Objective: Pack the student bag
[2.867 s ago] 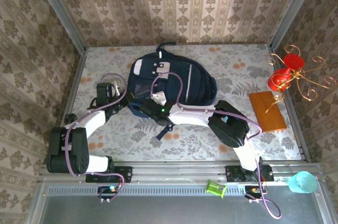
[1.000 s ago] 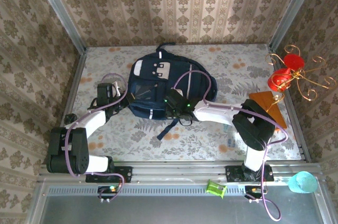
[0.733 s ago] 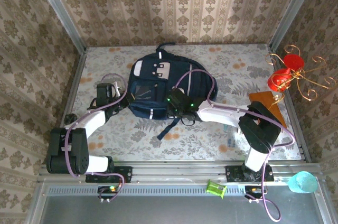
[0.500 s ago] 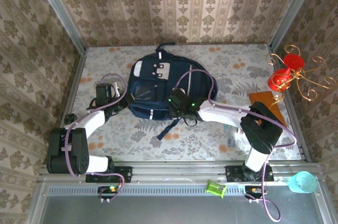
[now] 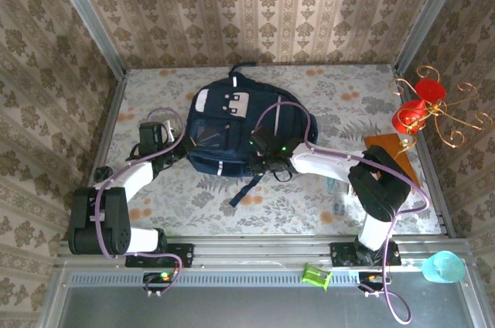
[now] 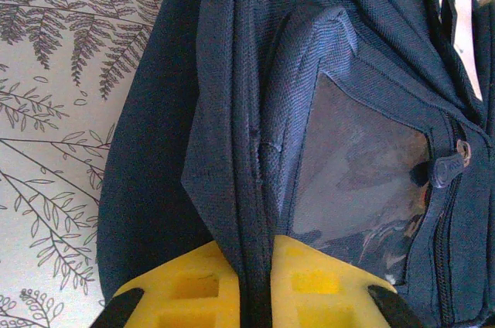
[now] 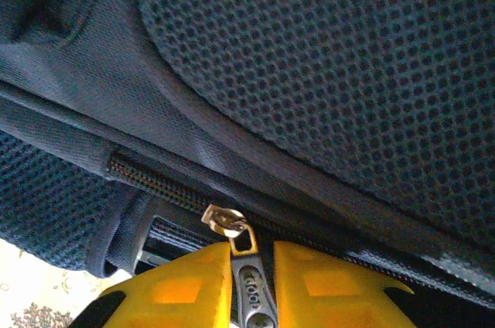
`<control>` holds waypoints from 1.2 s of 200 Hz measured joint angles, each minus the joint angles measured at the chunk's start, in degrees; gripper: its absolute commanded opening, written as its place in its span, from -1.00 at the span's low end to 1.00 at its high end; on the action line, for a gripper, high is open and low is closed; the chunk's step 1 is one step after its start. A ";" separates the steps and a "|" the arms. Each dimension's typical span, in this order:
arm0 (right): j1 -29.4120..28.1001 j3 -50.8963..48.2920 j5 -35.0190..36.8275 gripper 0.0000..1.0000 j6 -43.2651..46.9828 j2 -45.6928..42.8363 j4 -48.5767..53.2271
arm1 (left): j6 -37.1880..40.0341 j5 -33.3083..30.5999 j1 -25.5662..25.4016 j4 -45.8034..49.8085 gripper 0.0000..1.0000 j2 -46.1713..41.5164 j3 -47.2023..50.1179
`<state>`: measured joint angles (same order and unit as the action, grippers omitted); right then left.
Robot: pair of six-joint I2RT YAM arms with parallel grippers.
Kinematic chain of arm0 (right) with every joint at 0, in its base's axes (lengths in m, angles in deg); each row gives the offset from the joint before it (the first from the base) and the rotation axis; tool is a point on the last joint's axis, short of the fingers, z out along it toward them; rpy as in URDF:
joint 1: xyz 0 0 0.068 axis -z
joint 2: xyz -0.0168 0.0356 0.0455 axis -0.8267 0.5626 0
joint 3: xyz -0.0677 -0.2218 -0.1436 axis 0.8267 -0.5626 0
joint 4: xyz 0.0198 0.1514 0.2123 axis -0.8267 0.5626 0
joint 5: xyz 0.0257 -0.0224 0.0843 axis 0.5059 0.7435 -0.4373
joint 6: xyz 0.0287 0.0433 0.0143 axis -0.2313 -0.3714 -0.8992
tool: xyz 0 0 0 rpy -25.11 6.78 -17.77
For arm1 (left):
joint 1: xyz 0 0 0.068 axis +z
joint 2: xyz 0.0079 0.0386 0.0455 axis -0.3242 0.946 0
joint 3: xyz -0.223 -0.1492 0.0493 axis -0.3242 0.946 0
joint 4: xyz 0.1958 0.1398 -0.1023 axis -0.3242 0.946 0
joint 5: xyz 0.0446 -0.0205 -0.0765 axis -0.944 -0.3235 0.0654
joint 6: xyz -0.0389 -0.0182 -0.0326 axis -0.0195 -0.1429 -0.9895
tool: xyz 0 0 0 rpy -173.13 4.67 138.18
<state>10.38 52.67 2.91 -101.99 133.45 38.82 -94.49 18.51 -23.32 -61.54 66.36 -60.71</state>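
The student bag (image 5: 232,115) lies flat mid-table, dark navy with a white patch (image 5: 207,99) near its top. My left gripper (image 5: 182,145) is at its left edge. In the left wrist view that gripper (image 6: 259,281) is shut on a fold of navy fabric (image 6: 232,158) beside the clear-window pocket (image 6: 363,173). My right gripper (image 5: 257,152) is at the bag's near right edge. In the right wrist view its jaws (image 7: 251,281) stand slightly apart around the grey zip pull (image 7: 254,293), which rests against one finger with a thin gap on the other side. The metal slider (image 7: 226,223) sits just above.
A red and gold wire candle holder (image 5: 421,107) and an orange board (image 5: 390,162) stand at the right. Small items (image 5: 336,193) lie under the right forearm. A teal cup (image 5: 442,266) and a green object (image 5: 315,275) sit on the front rail. Patterned walls enclose the table.
My right gripper has shifted a little rightward along the bag's near edge and its jaws have eased apart around the zip pull. The left gripper keeps its hold unmoved.
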 measured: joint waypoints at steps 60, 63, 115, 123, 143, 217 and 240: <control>0.15 -2.14 -1.33 -0.41 0.24 0.00 -0.35 | 0.00 0.02 0.00 0.09 -1.00 0.00 0.00; 0.15 -2.34 -1.57 -0.40 0.26 0.00 -0.46 | 0.00 0.02 0.00 0.09 -1.00 0.00 0.00; 1.11 -4.39 -4.52 -0.42 0.24 0.00 -3.67 | 0.02 -0.11 0.00 0.09 -1.00 0.00 0.00; 1.31 -4.61 -4.76 -0.41 0.24 0.00 -4.17 | 0.02 -0.13 0.00 0.09 -1.00 0.00 0.02; 1.86 -5.25 -5.40 -0.39 0.35 0.00 -5.57 | 0.02 -0.13 0.00 0.09 -1.00 0.00 0.00; 2.93 -5.64 -7.19 -0.46 3.85 -0.02 -8.59 | 0.02 -0.17 0.04 0.04 -1.00 0.00 0.00; 3.28 -6.75 -7.72 -0.60 4.57 -0.02 -10.73 | 0.02 -0.17 0.07 0.02 -1.00 0.00 0.00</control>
<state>13.66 45.92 -4.81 -97.43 133.43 28.09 -94.47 18.33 -23.26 -61.52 66.36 -60.71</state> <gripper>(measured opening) 0.233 0.109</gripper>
